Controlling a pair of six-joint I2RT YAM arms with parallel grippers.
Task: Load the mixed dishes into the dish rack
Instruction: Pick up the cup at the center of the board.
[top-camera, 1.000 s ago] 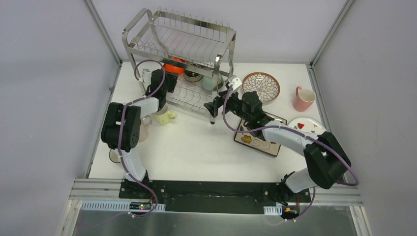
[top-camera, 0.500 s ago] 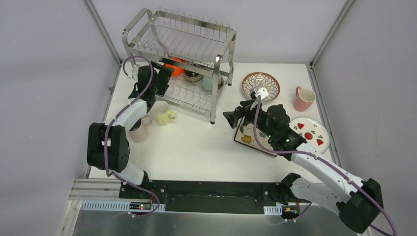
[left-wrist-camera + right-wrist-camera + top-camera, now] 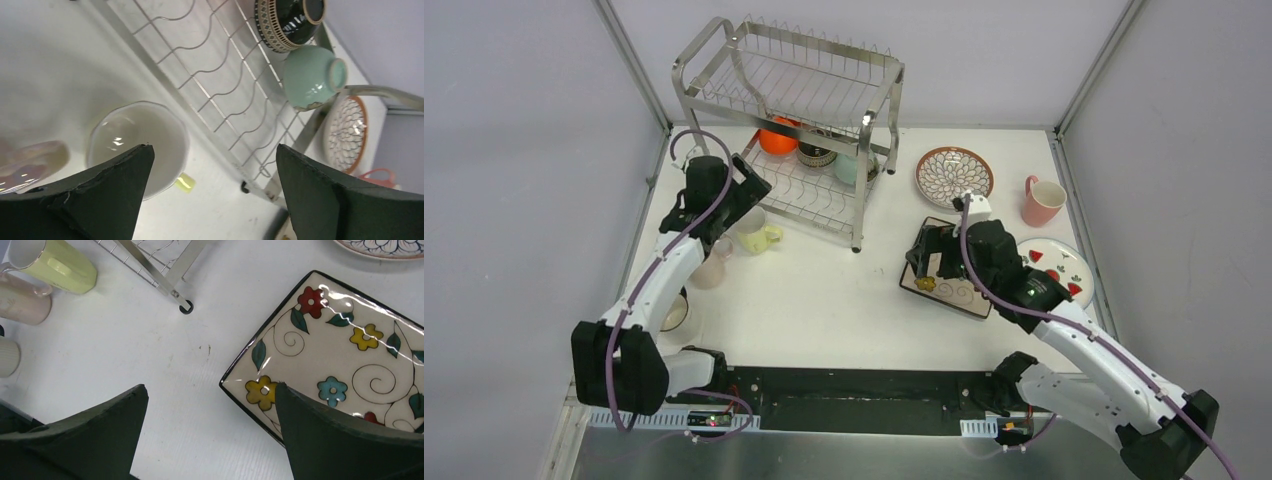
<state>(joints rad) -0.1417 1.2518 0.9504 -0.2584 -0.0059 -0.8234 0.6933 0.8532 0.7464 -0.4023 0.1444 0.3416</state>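
Note:
The dish rack point(image 3: 794, 90) stands at the back, with an orange bowl point(image 3: 776, 140), a tan bowl point(image 3: 816, 153) and a mint bowl point(image 3: 848, 168) on its lower shelf point(image 3: 215, 85). My left gripper point(image 3: 746, 200) hangs open and empty just above the yellow-green mug point(image 3: 754, 237), beside the rack's front left. In its wrist view the left gripper point(image 3: 215, 170) straddles that mug's point(image 3: 145, 140) rim and handle. My right gripper point(image 3: 924, 258) is open and empty over the near-left corner of the square floral plate point(image 3: 954, 285). The right gripper point(image 3: 210, 405) has one fingertip above the plate point(image 3: 345, 345).
A pale pink mug point(image 3: 712, 265) and a white mug point(image 3: 674, 312) sit left of the yellow-green one. The petal-pattern plate point(image 3: 954, 177), a pink mug point(image 3: 1042, 200) and the white red-marked plate point(image 3: 1059, 265) lie right of the rack. The rack's front foot point(image 3: 186, 307) stands near the square plate.
The left gripper has drawn back out of the rack's lower shelf, opened, and come over the yellow-green mug. The right arm has swung away from the rack's front to the square plate.

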